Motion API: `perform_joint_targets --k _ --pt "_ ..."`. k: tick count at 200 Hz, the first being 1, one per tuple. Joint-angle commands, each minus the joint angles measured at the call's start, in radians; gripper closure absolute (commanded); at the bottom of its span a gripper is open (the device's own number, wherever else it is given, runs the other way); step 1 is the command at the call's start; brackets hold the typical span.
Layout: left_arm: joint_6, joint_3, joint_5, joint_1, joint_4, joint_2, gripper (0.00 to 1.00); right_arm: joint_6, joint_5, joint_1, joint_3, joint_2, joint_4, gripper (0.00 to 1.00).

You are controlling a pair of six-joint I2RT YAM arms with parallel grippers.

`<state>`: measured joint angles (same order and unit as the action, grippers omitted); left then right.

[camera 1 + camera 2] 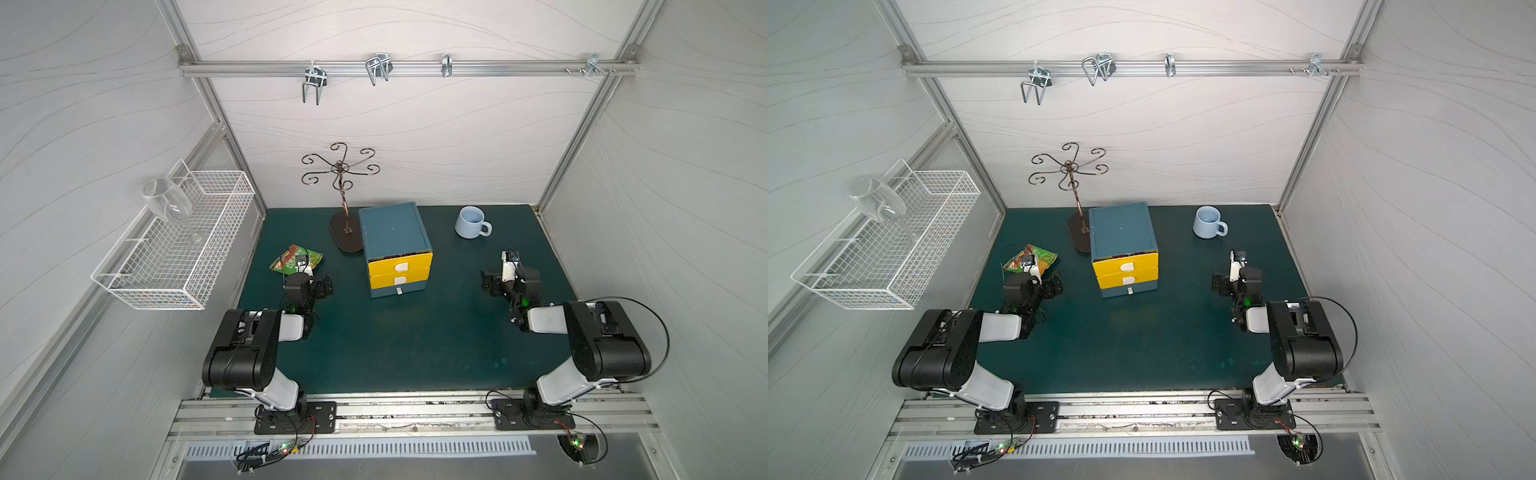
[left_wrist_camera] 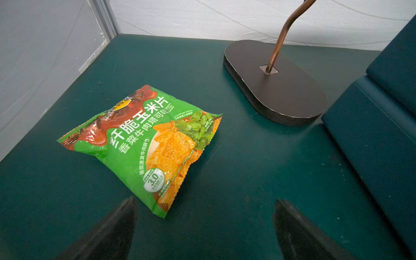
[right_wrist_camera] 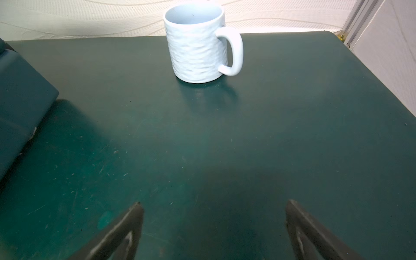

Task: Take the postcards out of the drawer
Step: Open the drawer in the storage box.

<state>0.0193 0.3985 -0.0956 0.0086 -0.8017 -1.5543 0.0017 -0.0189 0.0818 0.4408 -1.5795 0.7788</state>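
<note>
A small blue cabinet [image 1: 394,232] stands mid-table with two yellow drawers and a blue one at the bottom. Its top yellow drawer [image 1: 401,266] [image 1: 1125,264] is pulled out a crack, and only a thin dark strip shows in the gap. The postcards are hidden. My left gripper [image 1: 309,282] [image 2: 206,200] hovers left of the cabinet, open and empty, facing a snack packet. On the cabinet's right, my right gripper [image 1: 509,276] [image 3: 214,202] is open and empty too, pointing at a mug. The cabinet's side shows in the wrist views [image 2: 382,112] [image 3: 18,101].
A green-orange snack packet [image 1: 291,259] [image 2: 146,144] lies just ahead of the left gripper. A brown hook stand [image 1: 345,232] [image 2: 274,85] is beside the cabinet's back left. A pale blue mug [image 1: 471,222] [image 3: 195,45] sits at the back right. A wire basket [image 1: 174,249] with a glass [image 1: 166,203] hangs on the left wall.
</note>
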Motion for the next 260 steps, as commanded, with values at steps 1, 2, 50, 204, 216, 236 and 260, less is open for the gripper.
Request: perform_joint_targets --k 1,2,50,204,216,236,260 --pt "0.004 0.028 0.008 0.008 -0.019 0.002 0.01 -0.010 -0.007 0.003 0.007 -0.002 0.021 0.01" --pt "0.004 0.029 0.008 0.008 -0.019 0.002 0.01 -0.011 -0.007 0.003 0.007 -0.002 0.021 0.01" --pt "0.003 0.029 0.008 0.009 -0.019 0.002 0.01 -0.011 -0.007 0.003 0.007 -0.002 0.021 0.01" --pt "0.005 0.030 0.010 0.008 -0.018 0.001 0.01 -0.005 0.015 -0.009 0.010 -0.003 0.016 0.01" --pt "0.005 0.027 0.009 0.008 -0.022 0.003 0.01 -0.006 0.015 -0.008 0.010 -0.003 0.015 0.01" --pt "0.000 0.067 0.003 0.004 0.077 0.045 0.01 -0.006 0.015 -0.008 0.010 -0.001 0.016 0.01" --pt "-0.029 0.224 0.003 -0.036 0.435 0.138 0.04 -0.006 0.016 -0.009 0.010 -0.002 0.016 0.01"
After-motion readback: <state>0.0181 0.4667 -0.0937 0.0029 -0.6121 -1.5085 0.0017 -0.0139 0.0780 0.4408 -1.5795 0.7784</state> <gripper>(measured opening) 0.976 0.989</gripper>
